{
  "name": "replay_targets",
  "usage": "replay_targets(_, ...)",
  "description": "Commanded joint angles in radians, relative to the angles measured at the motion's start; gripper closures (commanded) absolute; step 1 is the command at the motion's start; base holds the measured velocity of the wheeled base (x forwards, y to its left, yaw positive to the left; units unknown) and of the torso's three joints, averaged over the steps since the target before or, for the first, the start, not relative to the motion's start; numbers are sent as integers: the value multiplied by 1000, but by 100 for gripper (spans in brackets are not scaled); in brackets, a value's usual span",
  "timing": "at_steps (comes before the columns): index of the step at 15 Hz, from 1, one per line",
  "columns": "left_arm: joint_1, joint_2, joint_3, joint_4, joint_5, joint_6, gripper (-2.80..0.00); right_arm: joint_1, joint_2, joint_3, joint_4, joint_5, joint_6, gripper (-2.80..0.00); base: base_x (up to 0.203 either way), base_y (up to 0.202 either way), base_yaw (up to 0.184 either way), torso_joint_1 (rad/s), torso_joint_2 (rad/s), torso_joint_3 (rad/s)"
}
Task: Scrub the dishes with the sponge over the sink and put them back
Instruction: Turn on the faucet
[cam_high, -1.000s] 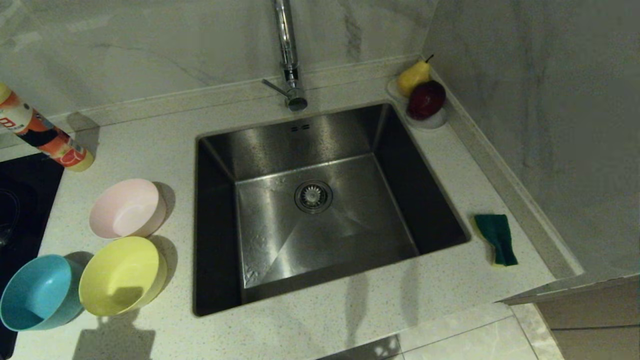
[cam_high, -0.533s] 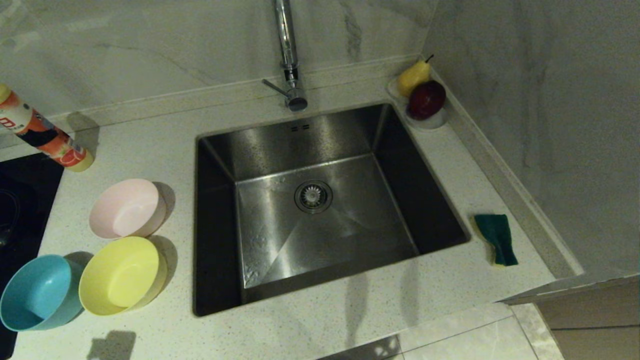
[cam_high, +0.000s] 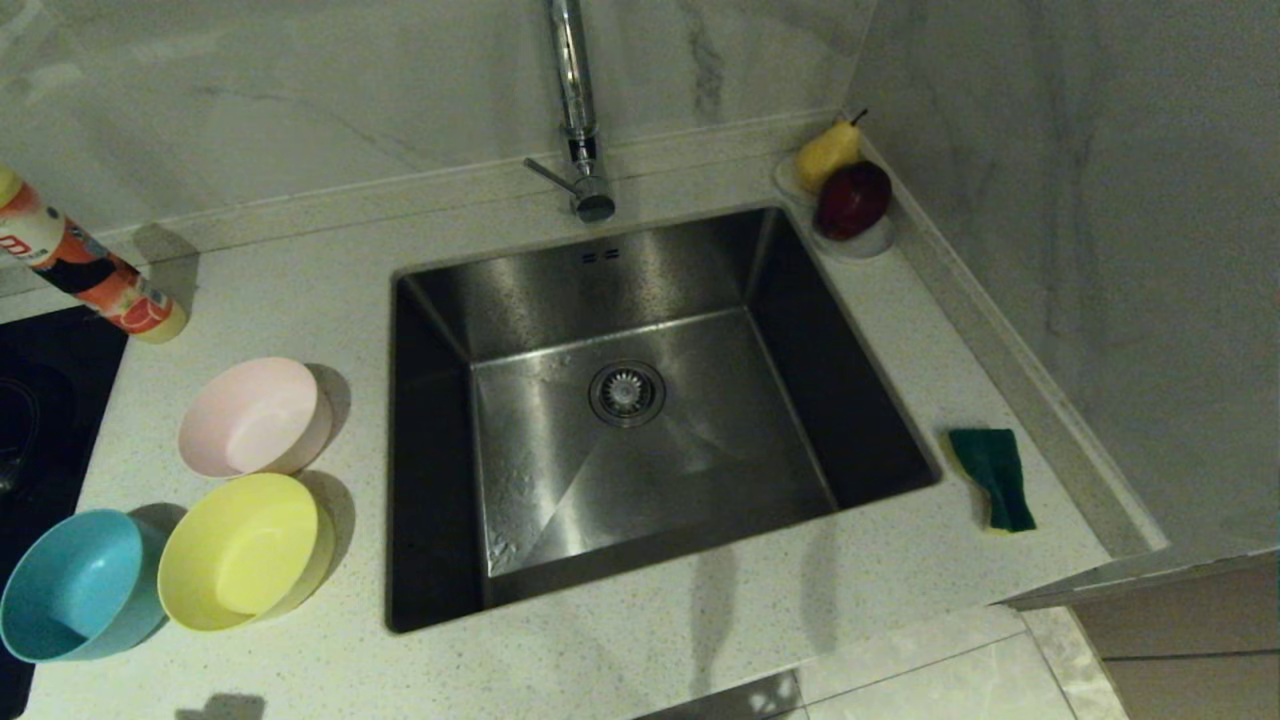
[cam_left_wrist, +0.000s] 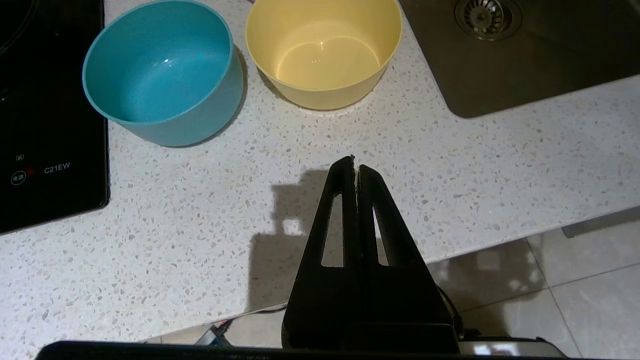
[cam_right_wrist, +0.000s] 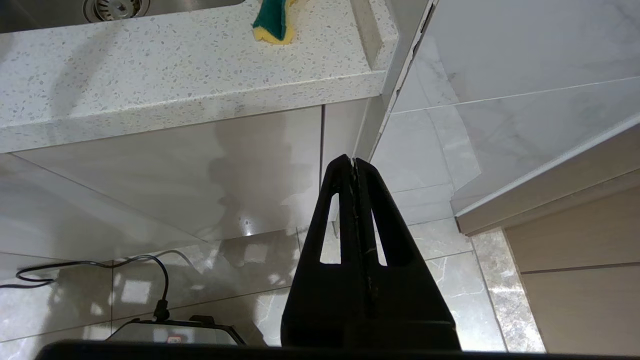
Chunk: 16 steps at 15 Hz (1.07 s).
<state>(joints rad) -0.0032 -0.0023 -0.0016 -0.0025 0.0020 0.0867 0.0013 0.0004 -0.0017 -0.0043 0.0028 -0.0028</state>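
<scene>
Right, here is the counter, pale and speckled, with the sink set into it, square and steel, its drain strainer dead centre and two overflow slots on the far wall under the tap. Nothing lies in the basin.

On the robot's left of the sink sit the three dishes, all upright and open side up: the pink bowl farthest back, the yellow bowl just in front of it, and the blue bowl just beside the yellow one, next to the black cooktop. An orange-and-white bottle leans in at the back left.

Over on the right, the sponge lies on the counter between the sink's rim and the raised edge by the wall, green face up, slightly bent, yellow foam showing at its near end. In the far right corner a small white dish holds a pear and a dark red fruit.

Neither arm shows from the head camera. From its own wrist camera, the left gripper hangs above the counter's front edge, near the yellow and blue bowls, fingers pressed together and holding nothing. The right gripper sits out past the counter's front edge, in front of the cabinet, over the tiled floor, fingers likewise pinched together and empty.
</scene>
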Motion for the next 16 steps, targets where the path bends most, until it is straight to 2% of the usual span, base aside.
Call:
replay_targets(1, 0, 4, 9, -1, 1, -2, 0, 0, 0, 0, 0, 0, 0, 0, 0, 0, 0, 0, 0, 0)
replay_targets(4, 0, 4, 10, -4, 3, -13, 0, 0, 0, 0, 0, 0, 0, 0, 0, 0, 0, 0, 0, 0)
replay_targets(7, 0, 2, 2, -86, 4, -17, 0, 0, 0, 0, 0, 0, 0, 0, 0, 0, 0, 0, 0, 0)
replay_targets(11, 0, 74, -277, -25, -37, -16, 0, 0, 0, 0, 0, 0, 0, 0, 0, 0, 0, 0, 0, 0)
replay_targets(13, 0, 206, -398, -1, -87, -31, 0, 0, 0, 0, 0, 0, 0, 0, 0, 0, 0, 0, 0, 0)
replay_targets(16, 0, 502, -591, 6, -158, -102, 0, 0, 0, 0, 0, 0, 0, 0, 0, 0, 0, 0, 0, 0)
